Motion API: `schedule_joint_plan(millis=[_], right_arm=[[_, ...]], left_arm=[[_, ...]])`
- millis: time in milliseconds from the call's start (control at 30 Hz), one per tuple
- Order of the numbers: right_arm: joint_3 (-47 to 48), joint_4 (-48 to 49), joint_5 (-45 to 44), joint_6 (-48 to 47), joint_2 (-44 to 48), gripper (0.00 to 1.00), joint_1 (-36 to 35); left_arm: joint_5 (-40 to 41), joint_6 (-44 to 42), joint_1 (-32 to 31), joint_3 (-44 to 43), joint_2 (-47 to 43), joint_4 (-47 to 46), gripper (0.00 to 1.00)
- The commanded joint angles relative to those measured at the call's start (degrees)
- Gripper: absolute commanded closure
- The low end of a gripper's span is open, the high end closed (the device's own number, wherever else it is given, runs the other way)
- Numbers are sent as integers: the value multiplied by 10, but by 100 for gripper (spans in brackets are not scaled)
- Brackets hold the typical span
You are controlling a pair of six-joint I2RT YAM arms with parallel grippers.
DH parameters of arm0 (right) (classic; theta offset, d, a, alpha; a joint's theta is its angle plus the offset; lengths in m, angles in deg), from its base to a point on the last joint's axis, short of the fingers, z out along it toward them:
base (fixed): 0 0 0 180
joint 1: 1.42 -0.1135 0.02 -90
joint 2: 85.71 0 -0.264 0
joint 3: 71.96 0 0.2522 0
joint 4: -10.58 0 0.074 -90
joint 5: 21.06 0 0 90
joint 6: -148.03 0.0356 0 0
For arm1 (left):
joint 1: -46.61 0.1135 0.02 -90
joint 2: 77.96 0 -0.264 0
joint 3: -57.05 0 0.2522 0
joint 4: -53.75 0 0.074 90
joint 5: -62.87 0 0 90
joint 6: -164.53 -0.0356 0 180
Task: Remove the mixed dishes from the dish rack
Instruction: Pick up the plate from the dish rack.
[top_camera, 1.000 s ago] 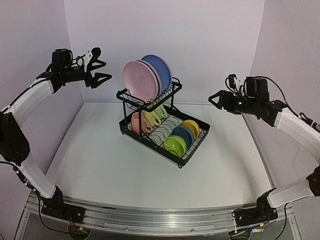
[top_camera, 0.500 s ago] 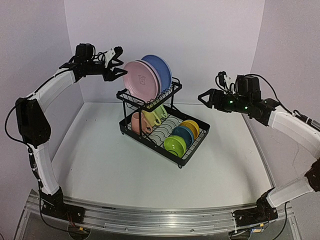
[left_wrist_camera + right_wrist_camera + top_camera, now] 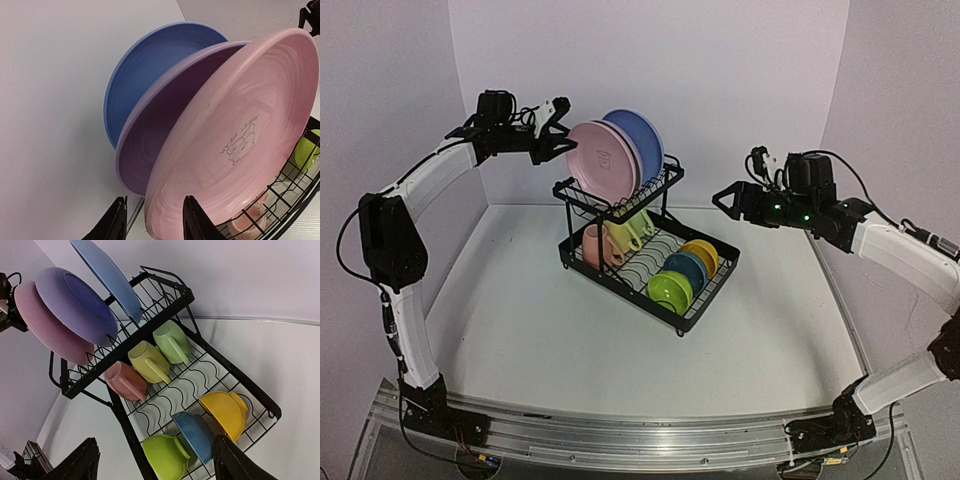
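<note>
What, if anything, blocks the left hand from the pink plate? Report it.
Likely nothing. The left hand is open beside the pink plate, the nearest plate to it, with no dish or wire between them. In the wrist view the plate's rim lines up between the open fingers.

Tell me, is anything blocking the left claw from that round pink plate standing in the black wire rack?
Nothing visible does. The open left gripper sits right at the round pink plate, and its fingers appear to straddle the plate's rim. The lilac plate stands behind the pink one, not between.
</note>
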Motion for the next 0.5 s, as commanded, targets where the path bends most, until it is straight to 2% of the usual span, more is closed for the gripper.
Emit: schedule_joint_plan(millis=[0,67,233,467], right_arm=[[0,22,-7,-2,-7,25,-5],[1,22,-6,-4,-8,25,-4],[-1,22,-7,-5,-8,25,-5],[-5,22,-11,-2,-6,25,-5]], left_arm=[[0,1,-2,-15,2,-24,63],[-1,10,-2,-15,4,-29,64],[-11,20,-2,-2,-5,-35,77],[-13,15,-1,43,-32,-55,90]])
